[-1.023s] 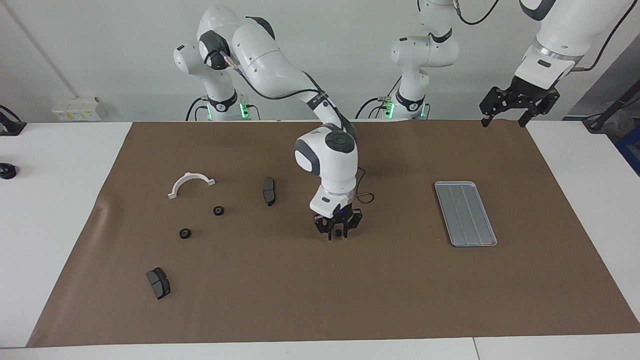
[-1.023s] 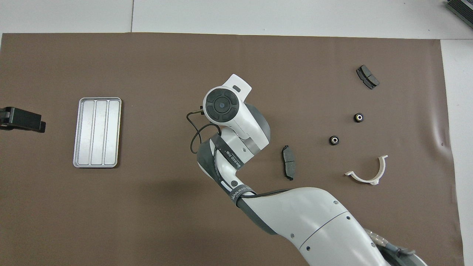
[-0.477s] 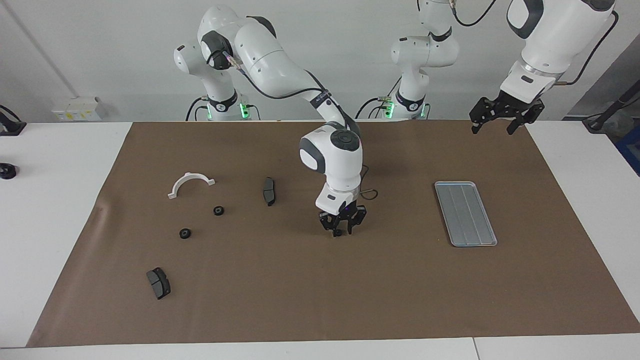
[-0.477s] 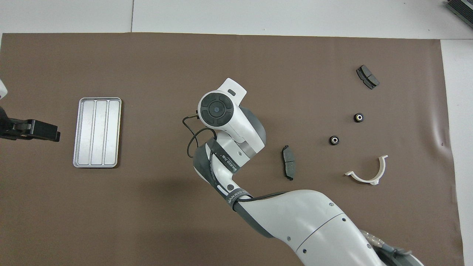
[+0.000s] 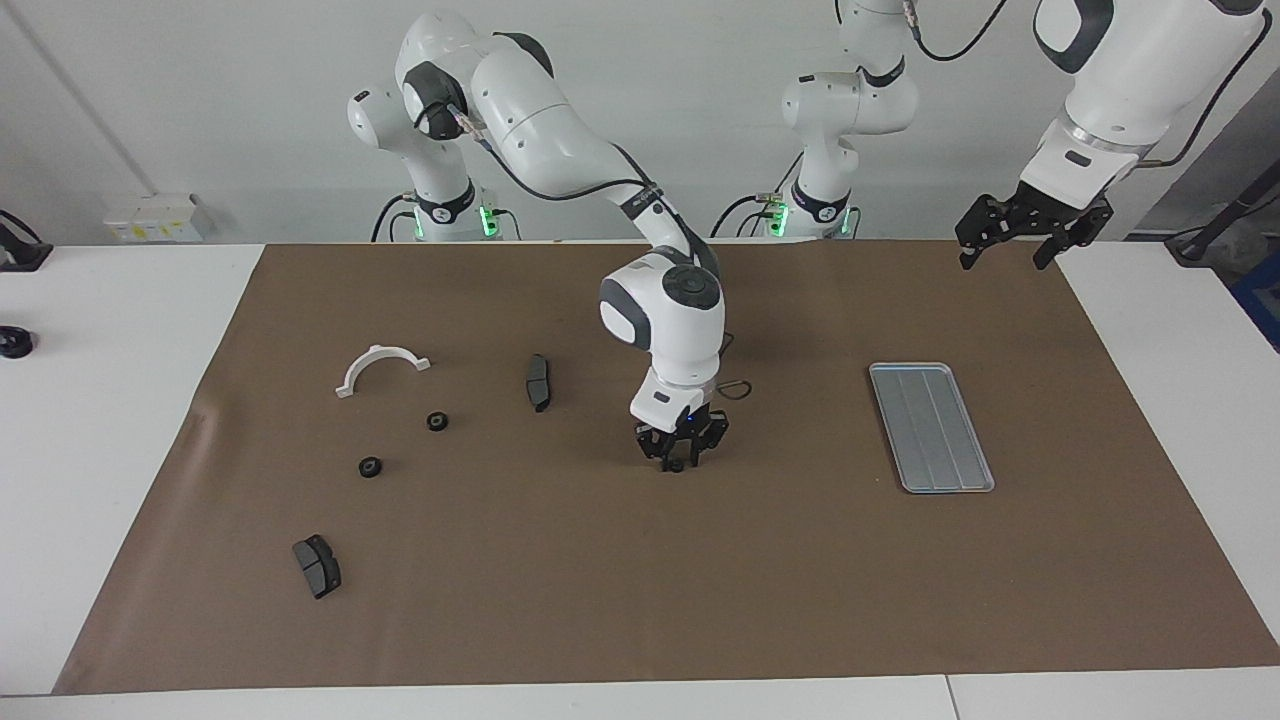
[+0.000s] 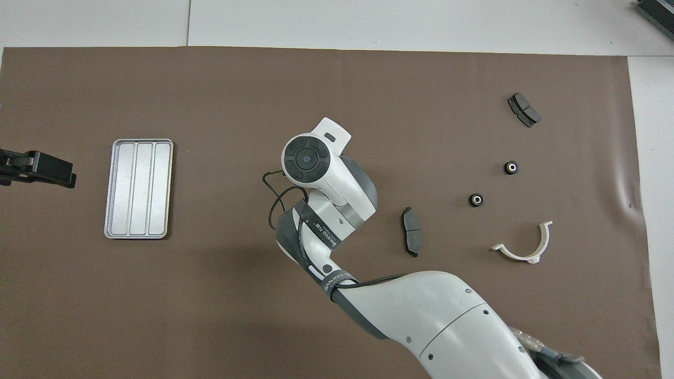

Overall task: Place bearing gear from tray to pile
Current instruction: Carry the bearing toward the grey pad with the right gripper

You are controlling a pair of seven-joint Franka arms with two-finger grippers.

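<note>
A small black bearing gear (image 5: pixel 676 466) lies on the brown mat near its middle, apart from the tray and the pile. My right gripper (image 5: pixel 678 458) is low over it, right at this gear; the arm hides both in the overhead view. The silver tray (image 5: pixel 930 425) lies toward the left arm's end and holds nothing; it also shows in the overhead view (image 6: pixel 138 188). The pile lies toward the right arm's end: a white bracket (image 5: pixel 380 366), two dark brake pads (image 5: pixel 538 381) (image 5: pixel 317 565) and two more gears (image 5: pixel 437 421) (image 5: pixel 370 467). My left gripper (image 5: pixel 1003 255) is open and empty, up over the mat's corner.
The brown mat (image 5: pixel 640 580) covers most of the white table. A black cable loop (image 5: pixel 735 388) hangs at the right wrist. A small black thing (image 5: pixel 14 342) sits on the white tabletop past the mat at the right arm's end.
The right wrist has shifted and turned slightly over the gear, which has stayed in place on the mat. The left gripper has swayed a little over the mat's corner.
</note>
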